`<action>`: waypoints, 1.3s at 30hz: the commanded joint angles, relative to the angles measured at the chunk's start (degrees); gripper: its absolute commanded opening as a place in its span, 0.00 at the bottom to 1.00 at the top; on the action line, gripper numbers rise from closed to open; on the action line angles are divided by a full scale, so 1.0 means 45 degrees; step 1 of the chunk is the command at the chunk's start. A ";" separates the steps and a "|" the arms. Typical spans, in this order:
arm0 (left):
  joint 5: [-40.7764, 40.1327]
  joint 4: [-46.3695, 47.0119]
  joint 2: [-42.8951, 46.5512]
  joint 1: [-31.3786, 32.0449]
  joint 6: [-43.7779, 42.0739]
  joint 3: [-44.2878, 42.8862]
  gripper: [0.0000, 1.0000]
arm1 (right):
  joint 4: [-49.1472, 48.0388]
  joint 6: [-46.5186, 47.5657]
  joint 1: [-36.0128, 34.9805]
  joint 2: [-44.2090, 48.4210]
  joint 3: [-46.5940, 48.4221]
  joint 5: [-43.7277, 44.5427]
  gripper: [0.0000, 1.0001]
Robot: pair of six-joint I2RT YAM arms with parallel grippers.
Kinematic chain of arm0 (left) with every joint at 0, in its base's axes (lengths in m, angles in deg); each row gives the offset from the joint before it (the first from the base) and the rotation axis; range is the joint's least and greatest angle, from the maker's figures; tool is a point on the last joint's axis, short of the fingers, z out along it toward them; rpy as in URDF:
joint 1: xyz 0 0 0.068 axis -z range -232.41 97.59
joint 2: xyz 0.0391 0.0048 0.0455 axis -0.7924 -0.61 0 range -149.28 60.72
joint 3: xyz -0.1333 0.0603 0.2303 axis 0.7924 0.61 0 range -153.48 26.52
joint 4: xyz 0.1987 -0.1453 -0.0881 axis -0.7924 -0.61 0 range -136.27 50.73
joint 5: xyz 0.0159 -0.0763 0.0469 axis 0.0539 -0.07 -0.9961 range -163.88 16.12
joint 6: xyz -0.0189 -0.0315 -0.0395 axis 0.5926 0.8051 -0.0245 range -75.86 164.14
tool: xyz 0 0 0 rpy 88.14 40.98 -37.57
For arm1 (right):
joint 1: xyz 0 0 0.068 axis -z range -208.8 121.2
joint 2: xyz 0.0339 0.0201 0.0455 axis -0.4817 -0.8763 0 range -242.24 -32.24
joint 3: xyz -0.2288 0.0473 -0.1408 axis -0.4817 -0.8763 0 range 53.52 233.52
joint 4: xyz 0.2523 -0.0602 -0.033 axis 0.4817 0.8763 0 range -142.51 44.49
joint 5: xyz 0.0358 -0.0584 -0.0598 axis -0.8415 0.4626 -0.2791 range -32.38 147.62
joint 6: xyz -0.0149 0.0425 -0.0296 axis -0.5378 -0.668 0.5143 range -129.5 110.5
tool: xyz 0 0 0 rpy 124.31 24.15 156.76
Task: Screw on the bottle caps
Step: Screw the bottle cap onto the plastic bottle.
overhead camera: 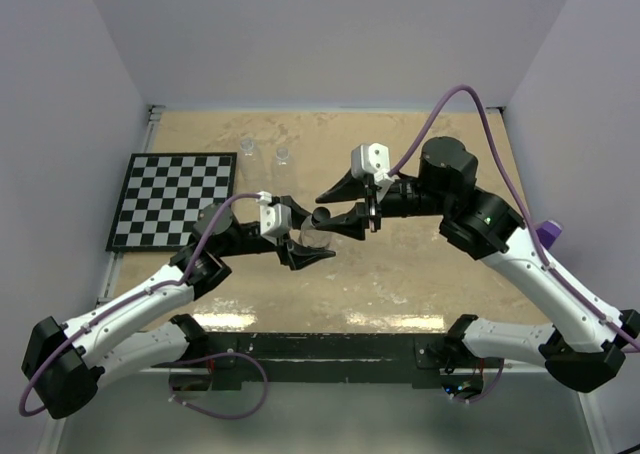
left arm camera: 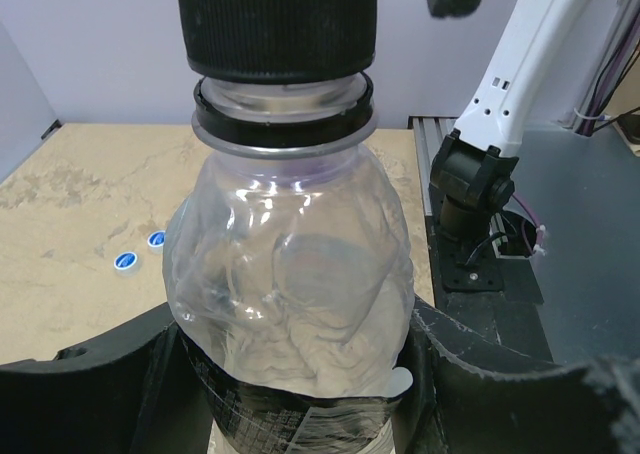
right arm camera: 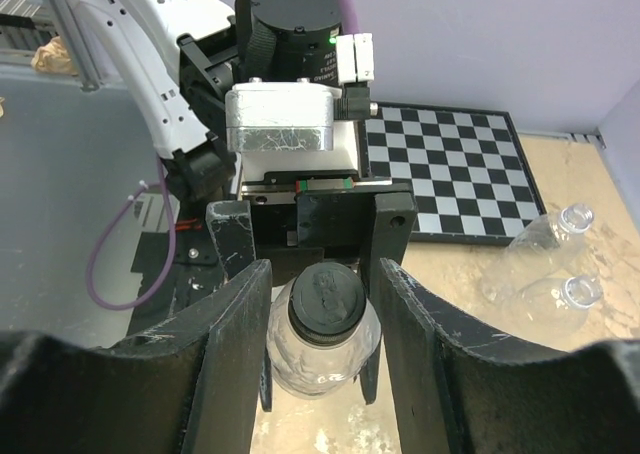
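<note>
Grips the clear bottle by its crumpled belly in the left hand, steadying it and keeping the neck free. Carries the black cap on that neck, seemingly not yet screwed home. Straddles the cap with the right hand, fingers parted and clear of it, likely poised to pinch and twist. Leaves two blue caps waiting on the worktop.

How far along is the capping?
Done: nothing clearly finished. In hand: left gripper clamps one bottle with the black cap sitting on its neck; right gripper straddles that cap, gaps showing. To do: two open bottles at the far side, two blue caps loose on the table.
</note>
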 commanded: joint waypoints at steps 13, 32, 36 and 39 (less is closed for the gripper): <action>0.0174 0.0617 -0.0096 -0.0054 0.0012 -0.0826 0.00 | 0.0082 0.0281 0.0026 -0.0142 -0.0040 0.0007 0.17; -0.9940 -0.1590 -0.0056 0.2933 -0.1649 -0.2486 0.00 | -0.0601 -0.2610 -0.0773 -0.0396 -0.0625 0.4886 0.06; -1.1970 -0.1688 -0.0466 0.3363 -0.1706 -0.2974 0.00 | -0.0407 -0.3954 -0.1281 -0.0609 -0.0743 0.6799 0.05; -1.3437 -0.1708 -0.0856 0.3831 -0.1960 -0.3268 0.00 | -0.0367 -0.4678 -0.1730 -0.0805 -0.0821 0.8147 0.05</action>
